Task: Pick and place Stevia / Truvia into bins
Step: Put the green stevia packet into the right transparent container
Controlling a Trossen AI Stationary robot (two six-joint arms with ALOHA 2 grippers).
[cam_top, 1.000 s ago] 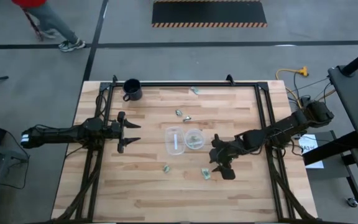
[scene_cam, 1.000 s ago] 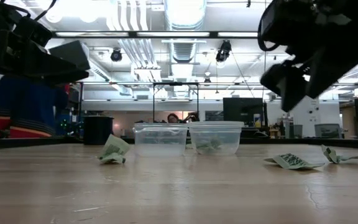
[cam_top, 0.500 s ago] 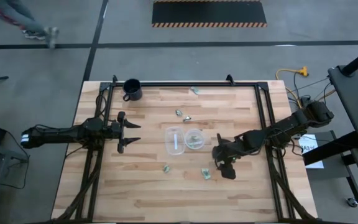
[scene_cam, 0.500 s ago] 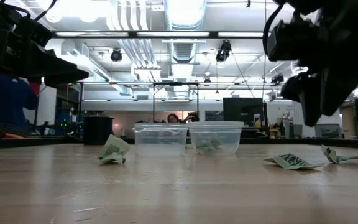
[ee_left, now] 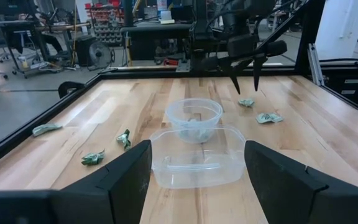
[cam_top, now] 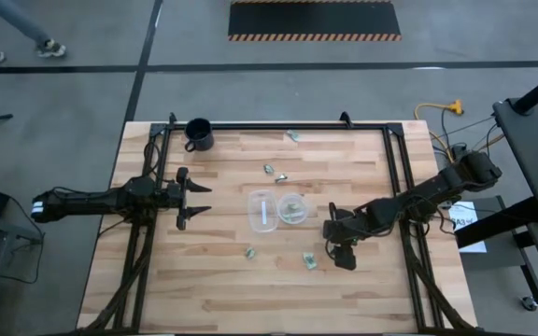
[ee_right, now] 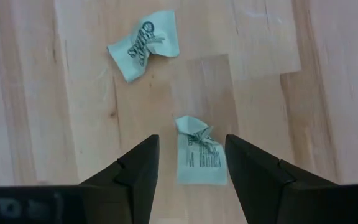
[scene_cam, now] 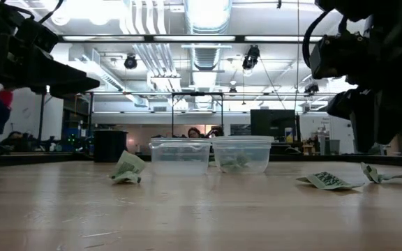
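Small pale green packets of Stevia / Truvia lie scattered on the wooden table [cam_top: 204, 280]. One packet [ee_right: 199, 158] shows between the open fingers of my right gripper [ee_right: 191, 140], which points steeply down and hovers above it without touching. A second packet [ee_right: 143, 43] lies just beyond it. In the high view this gripper [cam_top: 341, 258] hides the first packet and is right of the second [cam_top: 310, 261], near the table's middle. The two clear bins, one squarish [cam_top: 262, 211] and one round [cam_top: 292, 207] with packets inside, stand at the centre. My left gripper [cam_top: 199, 199] waits open at the left, aimed level at the bins.
More packets lie left of the near pair [cam_top: 248, 251], behind the bins [cam_top: 269, 169] and by the far edge [cam_top: 293, 135]. A black mug [cam_top: 197, 133] stands at the far left corner. A dark frame [cam_top: 395, 177] runs along the table's sides and back.
My right gripper has sunk toward the table over the near packets, rolling at the wrist and tipping to point more steeply down. A person on the floor beyond the far left corner has walked on.
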